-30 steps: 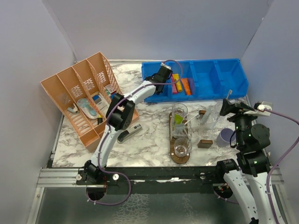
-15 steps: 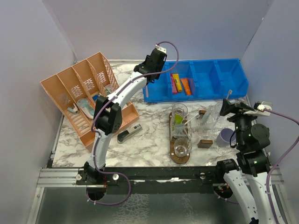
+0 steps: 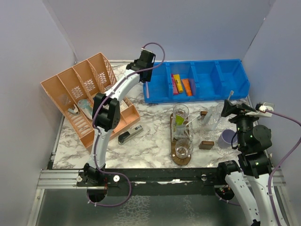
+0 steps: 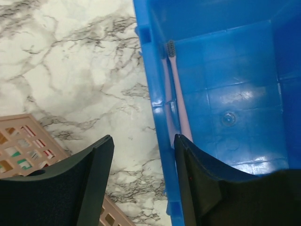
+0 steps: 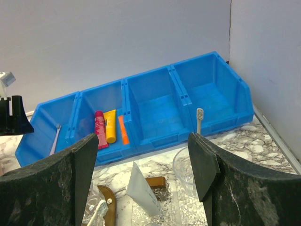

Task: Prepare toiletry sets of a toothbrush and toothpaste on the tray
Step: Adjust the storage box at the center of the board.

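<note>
Nearest me, at lower centre of the top view, the tray (image 3: 178,161) carries its tumblers in a row. The far tumbler (image 3: 180,114) holds a lime green tube (image 3: 179,121), while the near tumbler (image 3: 183,149) looks empty, so I judge the sets only part done. Right of the tray, the right gripper (image 3: 225,109) hangs with its fingers spread and nothing between them.

I read the step in hand as fetching a brush from the blue bin (image 3: 221,77) along the top of the frame. The left gripper (image 4: 141,146) hovers over that bin's left end, jaws apart and empty. In the wrist view the gap between them sits over the bin's left wall and the marble table top (image 4: 70,70), not over the brush. The pink toothbrush (image 4: 178,96) lies on the compartment floor hard against that wall, just above the right-hand finger, head toward the top edge.

Next I would shift right, come down inside the compartment, straddle the handle and close. The wall leaves one finger little room.
</note>
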`<act>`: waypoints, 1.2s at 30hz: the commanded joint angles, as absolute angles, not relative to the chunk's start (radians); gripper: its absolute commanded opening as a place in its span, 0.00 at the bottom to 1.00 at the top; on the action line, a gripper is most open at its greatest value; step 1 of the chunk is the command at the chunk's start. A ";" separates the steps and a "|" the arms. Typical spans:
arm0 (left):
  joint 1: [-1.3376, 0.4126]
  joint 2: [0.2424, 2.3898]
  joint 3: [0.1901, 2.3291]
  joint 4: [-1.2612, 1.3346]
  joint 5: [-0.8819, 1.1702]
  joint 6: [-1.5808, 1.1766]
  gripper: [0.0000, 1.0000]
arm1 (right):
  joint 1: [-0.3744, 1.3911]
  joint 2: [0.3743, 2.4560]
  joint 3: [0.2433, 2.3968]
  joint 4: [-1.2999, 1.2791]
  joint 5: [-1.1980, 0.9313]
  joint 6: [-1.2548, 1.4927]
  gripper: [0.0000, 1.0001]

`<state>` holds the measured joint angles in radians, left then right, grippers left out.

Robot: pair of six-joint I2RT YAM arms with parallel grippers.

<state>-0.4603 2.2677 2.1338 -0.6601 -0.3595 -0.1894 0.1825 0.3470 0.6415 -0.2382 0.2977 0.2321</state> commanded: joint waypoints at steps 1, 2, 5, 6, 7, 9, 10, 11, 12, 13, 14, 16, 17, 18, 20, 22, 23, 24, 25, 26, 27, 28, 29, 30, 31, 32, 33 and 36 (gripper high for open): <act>-0.452 2.339 2.182 -0.708 -0.261 -0.217 0.52 | 0.189 0.345 0.633 -0.224 0.304 0.239 0.77; -0.451 2.348 2.183 -0.710 -0.255 -0.220 0.47 | 0.189 0.344 0.633 -0.224 0.306 0.238 0.77; -0.448 2.360 2.180 -0.709 -0.251 -0.228 0.33 | 0.189 0.344 0.633 -0.224 0.309 0.239 0.77; -0.448 2.361 2.181 -0.709 -0.253 -0.226 0.28 | 0.189 0.344 0.633 -0.224 0.307 0.238 0.77; -0.448 2.360 2.186 -0.709 -0.258 -0.223 0.24 | 0.189 0.344 0.633 -0.224 0.307 0.238 0.77; -0.448 2.353 2.196 -0.710 -0.273 -0.215 0.16 | 0.189 0.344 0.632 -0.223 0.307 0.238 0.77; -0.448 2.347 2.202 -0.710 -0.281 -0.211 0.12 | 0.189 0.343 0.632 -0.222 0.307 0.238 0.77; -0.448 2.342 2.207 -0.709 -0.290 -0.209 0.08 | 0.189 0.343 0.631 -0.222 0.306 0.238 0.77; -0.448 2.334 2.215 -0.709 -0.298 -0.207 0.04 | 0.190 0.343 0.632 -0.222 0.305 0.238 0.77; -0.449 2.328 2.222 -0.709 -0.302 -0.204 0.01 | 0.189 0.342 0.631 -0.222 0.304 0.238 0.77; -0.449 2.323 2.232 -0.709 -0.303 -0.199 0.00 | 0.189 0.341 0.631 -0.222 0.304 0.238 0.77; -0.452 2.312 2.251 -0.709 -0.307 -0.192 0.00 | 0.189 0.340 0.630 -0.222 0.304 0.239 0.77; -0.455 2.306 2.262 -0.710 -0.315 -0.186 0.00 | 0.189 0.339 0.630 -0.221 0.304 0.239 0.77; -0.460 2.301 2.272 -0.709 -0.328 -0.177 0.00 | 0.189 0.339 0.629 -0.221 0.304 0.239 0.77; -0.472 2.284 2.287 -0.709 -0.370 -0.158 0.00 | 0.189 0.342 0.630 -0.221 0.304 0.239 0.77; -0.486 2.262 2.295 -0.708 -0.403 -0.144 0.00 | 0.189 0.345 0.630 -0.221 0.304 0.239 0.77; -0.491 2.250 2.292 -0.704 -0.411 -0.142 0.00 | 0.189 0.344 0.630 -0.221 0.303 0.239 0.77; -0.494 2.240 2.281 -0.695 -0.412 -0.144 0.00 | 0.189 0.346 0.629 -0.221 0.303 0.239 0.77; -0.494 2.233 2.266 -0.680 -0.411 -0.143 0.00 | 0.189 0.346 0.630 -0.221 0.303 0.239 0.77; -0.494 2.232 2.252 -0.669 -0.418 -0.140 0.00 | 0.190 0.348 0.630 -0.221 0.302 0.239 0.77; -0.494 2.237 2.240 -0.659 -0.429 -0.133 0.00 | 0.189 0.349 0.630 -0.221 0.305 0.239 0.77; -0.494 2.249 2.232 -0.656 -0.447 -0.125 0.00 | 0.189 0.348 0.630 -0.221 0.305 0.240 0.77; -0.494 2.263 2.233 -0.661 -0.461 -0.116 0.00 | 0.189 0.348 0.630 -0.222 0.305 0.240 0.77; -0.495 2.275 2.250 -0.693 -0.456 -0.124 0.00 | 0.189 0.349 0.630 -0.222 0.305 0.240 0.77; -0.501 2.273 2.255 -0.720 -0.462 -0.140 0.00 | 0.188 0.348 0.630 -0.223 0.305 0.239 0.77; -0.512 2.246 2.218 -0.716 -0.482 -0.150 0.00 | 0.189 0.349 0.630 -0.224 0.305 0.239 0.77; -0.524 2.207 2.157 -0.662 -0.499 -0.144 0.00 | 0.189 0.350 0.630 -0.224 0.305 0.239 0.77; -0.514 2.139 2.005 -0.525 -0.492 -0.125 0.00 | 0.190 0.355 0.630 -0.219 0.299 0.240 0.77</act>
